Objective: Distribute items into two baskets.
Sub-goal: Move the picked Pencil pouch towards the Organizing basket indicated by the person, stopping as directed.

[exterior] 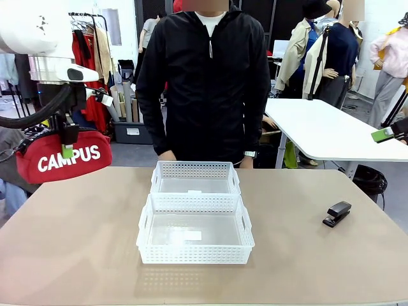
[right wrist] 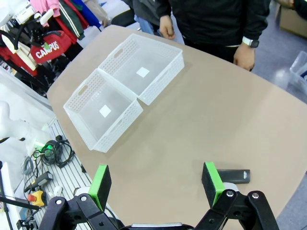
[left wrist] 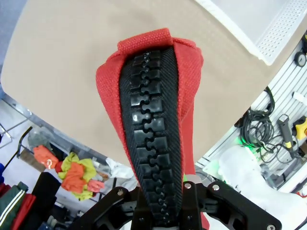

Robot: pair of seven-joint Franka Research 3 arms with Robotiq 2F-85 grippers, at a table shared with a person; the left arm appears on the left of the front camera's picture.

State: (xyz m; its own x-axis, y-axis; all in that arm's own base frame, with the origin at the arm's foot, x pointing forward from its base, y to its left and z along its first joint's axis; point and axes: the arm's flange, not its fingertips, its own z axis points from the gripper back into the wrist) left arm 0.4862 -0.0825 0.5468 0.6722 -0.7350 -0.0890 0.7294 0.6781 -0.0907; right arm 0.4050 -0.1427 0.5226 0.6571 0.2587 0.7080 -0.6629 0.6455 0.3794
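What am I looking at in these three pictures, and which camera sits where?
Two robot arms share a tan table with a person standing at the far side. The front picture looks across the table from the robot's side. The other two come from a camera on each arm's wrist, looking along its pincer. The left pincer is shut on a red CAMPUS zip pouch, held in the air at the table's left side. The right pincer is open and holds nothing; it hangs above the table near a small black stapler lying there. Two white lattice baskets stand touching mid-table, the near basket and the far basket, with no items inside.
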